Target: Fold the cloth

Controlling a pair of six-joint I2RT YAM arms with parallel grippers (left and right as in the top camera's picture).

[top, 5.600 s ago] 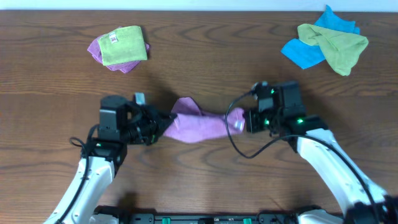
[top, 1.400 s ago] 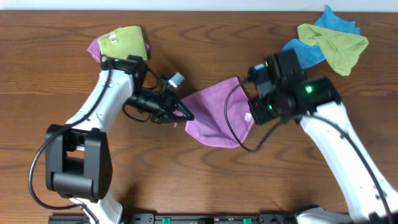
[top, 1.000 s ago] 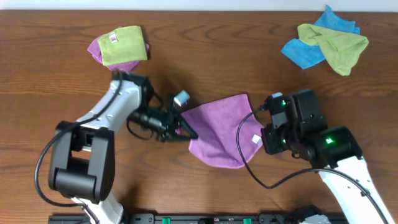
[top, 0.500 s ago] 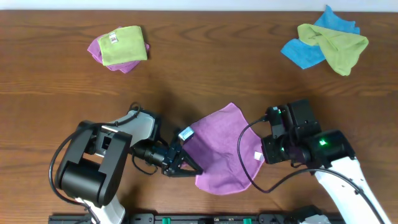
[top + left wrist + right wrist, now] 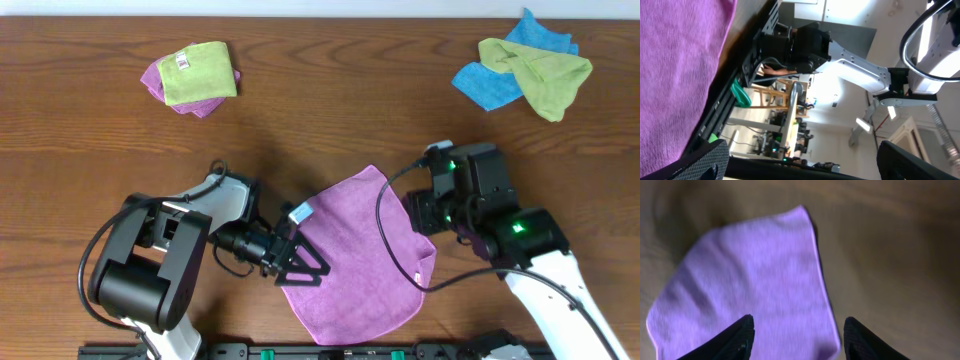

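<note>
Folded green cloth tops a purple square; crumpled green cloth overlaps a blue cloth.

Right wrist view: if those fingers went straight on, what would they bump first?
The cloth. It lies right ahead of the right fingers, with table past its edge. How near it is, the blurry picture does not show.

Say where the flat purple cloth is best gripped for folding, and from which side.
The cloth lies flat, so only edges give a bite. Probably pinch its side corners, left gripper and right gripper each coming low from its own side.
</note>
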